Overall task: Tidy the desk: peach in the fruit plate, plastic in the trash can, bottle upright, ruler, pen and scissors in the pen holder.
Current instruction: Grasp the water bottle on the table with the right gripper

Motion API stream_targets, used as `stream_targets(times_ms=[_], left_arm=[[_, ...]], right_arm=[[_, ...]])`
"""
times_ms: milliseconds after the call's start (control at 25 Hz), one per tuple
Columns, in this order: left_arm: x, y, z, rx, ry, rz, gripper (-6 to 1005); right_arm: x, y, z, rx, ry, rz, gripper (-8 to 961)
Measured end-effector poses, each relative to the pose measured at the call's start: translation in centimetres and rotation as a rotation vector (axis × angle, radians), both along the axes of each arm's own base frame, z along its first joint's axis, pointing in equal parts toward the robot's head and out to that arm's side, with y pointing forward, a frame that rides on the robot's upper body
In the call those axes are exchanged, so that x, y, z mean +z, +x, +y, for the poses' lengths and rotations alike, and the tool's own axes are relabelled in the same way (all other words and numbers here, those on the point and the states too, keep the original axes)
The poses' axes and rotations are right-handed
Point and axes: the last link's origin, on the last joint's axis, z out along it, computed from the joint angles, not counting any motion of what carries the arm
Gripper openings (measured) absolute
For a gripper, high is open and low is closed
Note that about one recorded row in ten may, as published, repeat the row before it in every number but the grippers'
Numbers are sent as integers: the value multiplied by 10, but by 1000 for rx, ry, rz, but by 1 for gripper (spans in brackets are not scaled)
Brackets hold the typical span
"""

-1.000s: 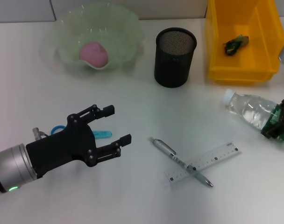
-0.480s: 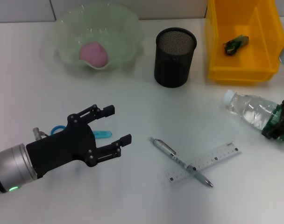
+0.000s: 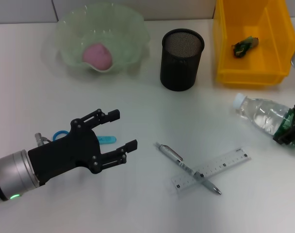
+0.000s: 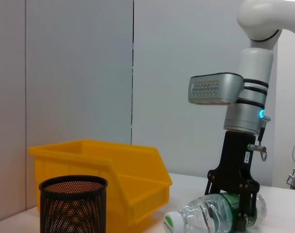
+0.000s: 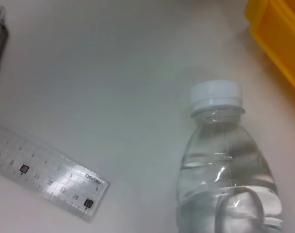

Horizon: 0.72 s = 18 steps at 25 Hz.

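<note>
Bottle (image 3: pixel 261 112) lying flat near yellow bin (image 3: pixel 249 43), smooth, slippery, probably heavy with water. Right gripper (image 4: pixel 233 213) open round its green label. Left gripper (image 3: pixel 122 130) wide open, empty.

Bright even light, soft shadows, sharp
</note>
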Motion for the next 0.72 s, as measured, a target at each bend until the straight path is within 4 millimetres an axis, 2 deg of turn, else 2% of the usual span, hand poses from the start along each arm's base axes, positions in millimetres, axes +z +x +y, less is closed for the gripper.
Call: stream_targets(times_ms=[720], left_arm=[[0, 0, -1, 0, -2, -3, 799]], right_arm=[[0, 1, 0, 3, 2, -1, 753]])
